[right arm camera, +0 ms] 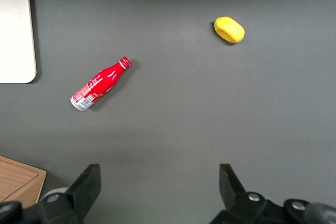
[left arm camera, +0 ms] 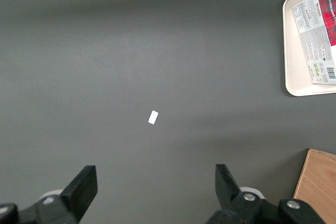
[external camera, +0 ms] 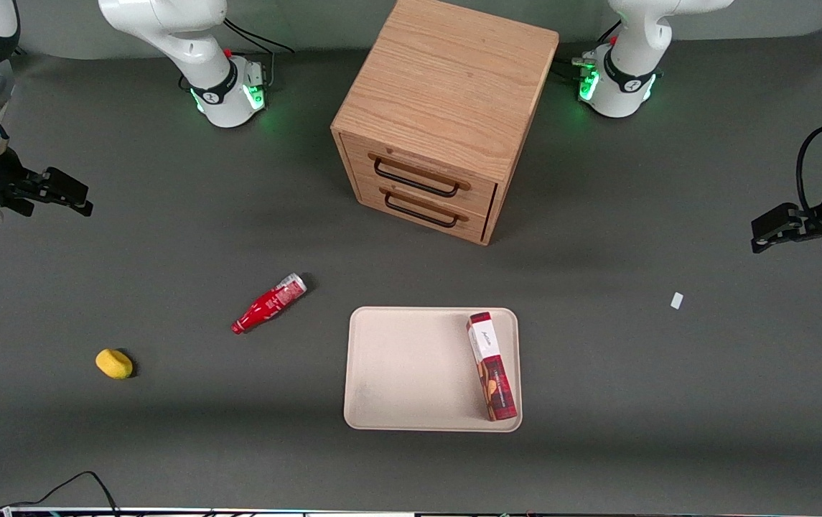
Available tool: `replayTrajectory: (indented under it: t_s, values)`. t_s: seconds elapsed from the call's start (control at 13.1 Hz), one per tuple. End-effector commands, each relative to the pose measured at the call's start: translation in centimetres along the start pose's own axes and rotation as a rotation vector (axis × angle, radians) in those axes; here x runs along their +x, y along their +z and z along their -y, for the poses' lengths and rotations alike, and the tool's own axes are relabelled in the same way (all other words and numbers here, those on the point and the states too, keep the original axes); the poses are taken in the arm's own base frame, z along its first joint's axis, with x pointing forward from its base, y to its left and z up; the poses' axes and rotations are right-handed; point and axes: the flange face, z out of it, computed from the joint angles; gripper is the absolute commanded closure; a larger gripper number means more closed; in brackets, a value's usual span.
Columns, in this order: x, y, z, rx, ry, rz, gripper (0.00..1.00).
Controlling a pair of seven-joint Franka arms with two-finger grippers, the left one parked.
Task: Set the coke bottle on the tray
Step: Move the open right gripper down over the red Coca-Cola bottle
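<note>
The coke bottle [external camera: 269, 302] lies on its side on the dark table, beside the tray and apart from it; it also shows in the right wrist view [right arm camera: 101, 83]. The cream tray [external camera: 411, 370] lies in front of the wooden drawer cabinet, nearer to the front camera; its corner shows in the right wrist view [right arm camera: 16, 35]. My right gripper [external camera: 69, 192] is open and empty, raised above the table at the working arm's end, well away from the bottle. Its fingers [right arm camera: 89, 182] stand wide apart with only bare table between them.
A red-and-white cookie box [external camera: 492, 366] lies on the tray. A wooden drawer cabinet [external camera: 443, 115] stands mid-table. A yellow lemon-like object [external camera: 114, 363] lies nearer the front camera than the bottle. A small white tag [external camera: 677, 300] lies toward the parked arm's end.
</note>
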Motion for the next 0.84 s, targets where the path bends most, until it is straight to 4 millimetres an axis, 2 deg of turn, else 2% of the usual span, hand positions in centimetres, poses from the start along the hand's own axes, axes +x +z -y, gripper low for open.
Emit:
replayTrajectory:
  t_s: [0.0, 0.23, 0.38, 0.53, 0.76]
  values:
    - [0.2, -0.6, 0.4, -0.015, -0.015, 0.006, 0.00]
    - [0.5, 0.1, 1.1, -0.014, 0.054, 0.019, 0.00]
    - [1.3, 1.6, 3.1, -0.016, 0.035, 0.031, 0.00]
    - [2.2, 3.4, 5.7, 0.011, 0.121, 0.035, 0.00]
    - [3.4, 8.1, 9.4, 0.054, 0.326, 0.057, 0.00]
